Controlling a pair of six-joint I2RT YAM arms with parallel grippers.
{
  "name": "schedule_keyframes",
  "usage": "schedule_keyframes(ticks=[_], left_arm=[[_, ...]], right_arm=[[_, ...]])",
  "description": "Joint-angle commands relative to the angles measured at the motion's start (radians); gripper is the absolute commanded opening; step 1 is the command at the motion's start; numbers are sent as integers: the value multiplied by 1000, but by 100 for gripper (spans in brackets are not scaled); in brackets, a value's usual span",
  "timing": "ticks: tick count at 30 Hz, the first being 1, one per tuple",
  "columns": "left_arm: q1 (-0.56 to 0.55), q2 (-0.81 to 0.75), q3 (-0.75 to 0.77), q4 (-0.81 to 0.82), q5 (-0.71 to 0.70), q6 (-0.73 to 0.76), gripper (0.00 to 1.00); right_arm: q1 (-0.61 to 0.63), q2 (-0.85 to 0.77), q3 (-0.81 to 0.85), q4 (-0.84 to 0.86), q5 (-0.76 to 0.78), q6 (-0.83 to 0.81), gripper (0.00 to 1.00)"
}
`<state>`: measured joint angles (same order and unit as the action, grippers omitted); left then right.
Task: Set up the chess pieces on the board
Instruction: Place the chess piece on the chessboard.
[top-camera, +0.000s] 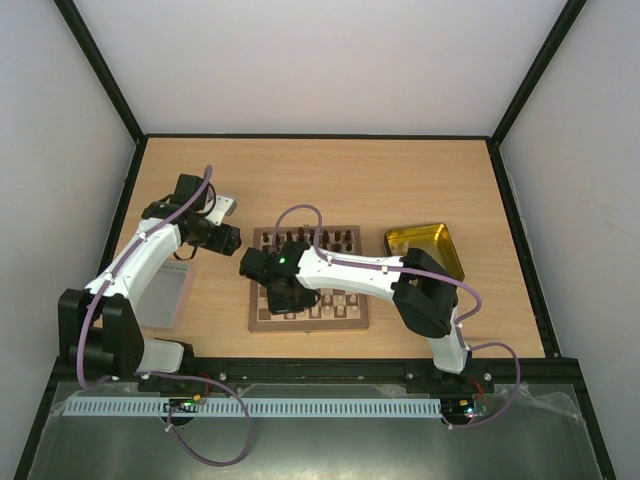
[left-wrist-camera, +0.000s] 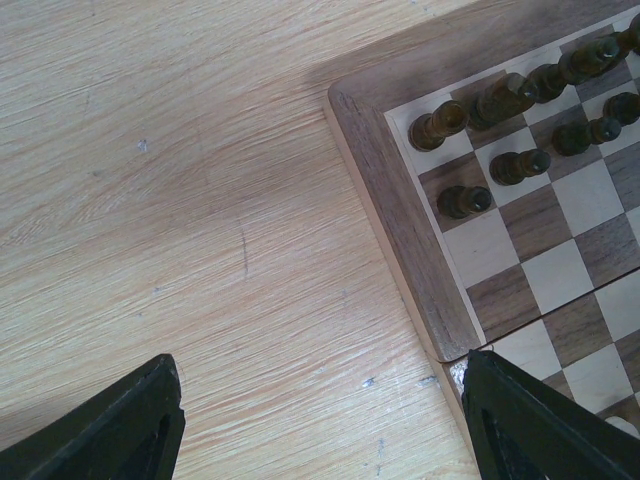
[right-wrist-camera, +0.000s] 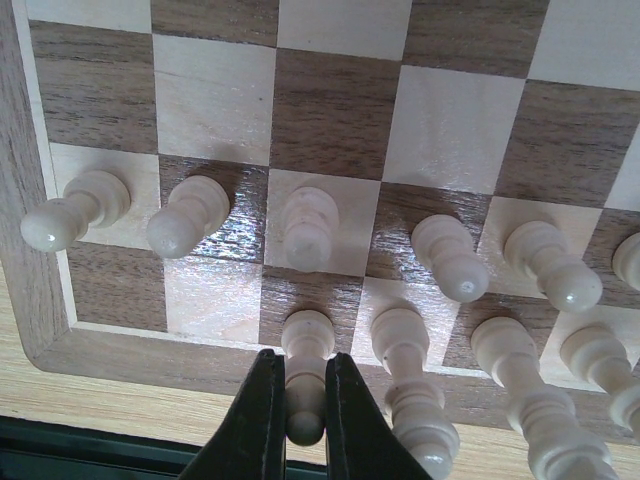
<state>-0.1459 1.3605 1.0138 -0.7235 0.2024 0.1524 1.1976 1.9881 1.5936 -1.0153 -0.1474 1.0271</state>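
- The board (top-camera: 258, 318) lies mid-table, with dark pieces (left-wrist-camera: 500, 97) on its far rows.
- Left gripper (left-wrist-camera: 320, 425) is spread wide over the table (left-wrist-camera: 200, 250), beside the board's corner.
- Right gripper (right-wrist-camera: 304, 385) pinches a cream piece (right-wrist-camera: 306, 340) on the board's nearest row.

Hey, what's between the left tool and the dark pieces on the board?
Just bare table and the board border, seen in the left wrist view; the open left tool hangs off the board's corner.
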Motion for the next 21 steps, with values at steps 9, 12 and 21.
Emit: schedule_keyframes(ticks=[9,12,21], left_arm=[[-11,-17,-17,-5,7,2,77],[-12,-16,-18,-2,8,1,77],[-15,-14,-18,-2,7,1,77]], right_arm=[[5,28,26,-14,16,7,2],[5,28,25,-13,15,6,7],[7,22,30,-6,12,3,18]])
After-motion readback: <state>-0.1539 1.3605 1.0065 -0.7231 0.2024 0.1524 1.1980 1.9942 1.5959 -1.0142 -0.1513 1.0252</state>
